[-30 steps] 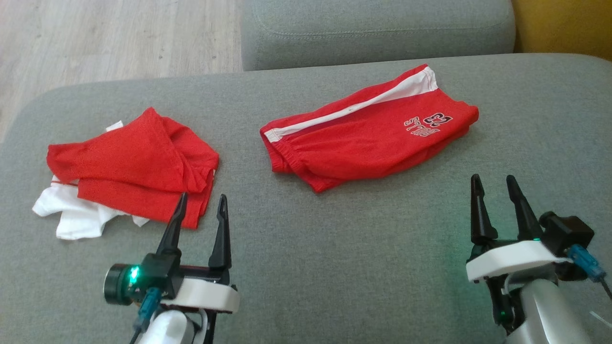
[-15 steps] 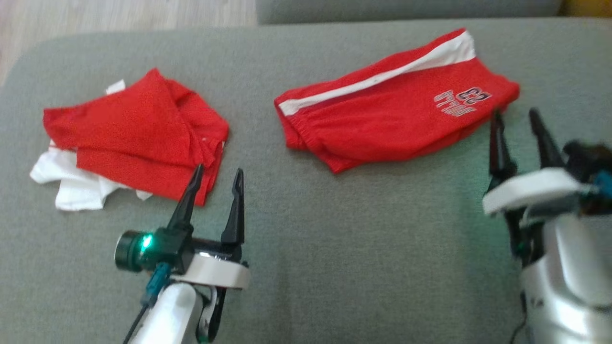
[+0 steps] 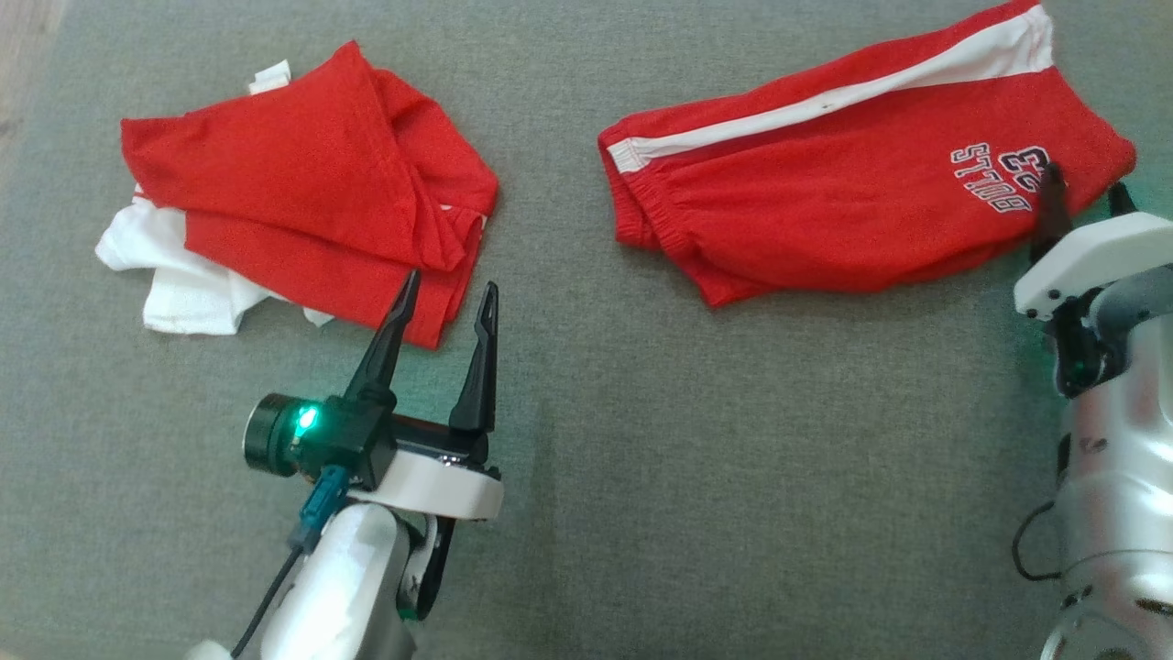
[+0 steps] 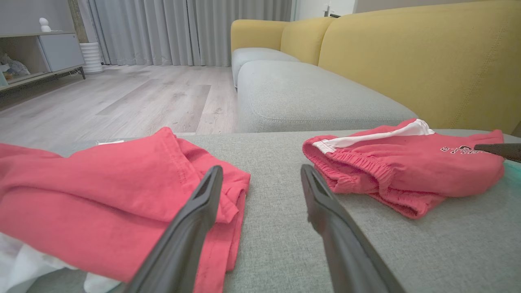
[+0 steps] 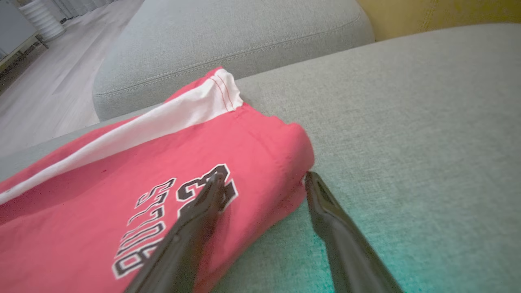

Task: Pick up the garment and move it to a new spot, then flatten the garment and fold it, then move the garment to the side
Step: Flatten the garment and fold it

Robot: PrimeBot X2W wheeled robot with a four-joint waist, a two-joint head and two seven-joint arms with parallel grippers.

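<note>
Far right on the grey fabric sofa cushion (image 3: 733, 458): red shorts with a white side stripe and "BULLS 23" print (image 3: 825, 211), lying flat. My right tool (image 3: 1084, 188), fingers apart, straddles their right edge. My left tool (image 3: 451, 284), also apart, sits at the near edge of a crumpled red-and-white garment (image 3: 302, 192), far left.

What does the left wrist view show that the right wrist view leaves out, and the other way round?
Left wrist view adds: the red and white pile beside the open left gripper, the waistband of the shorts, and the curtains. Right wrist view adds: the BULLS 23 print readable, with the open right gripper at the shorts' corner, one finger over the print, the other beside the edge. Both share the shorts, the grey cushion and the yellow backrest.
</note>
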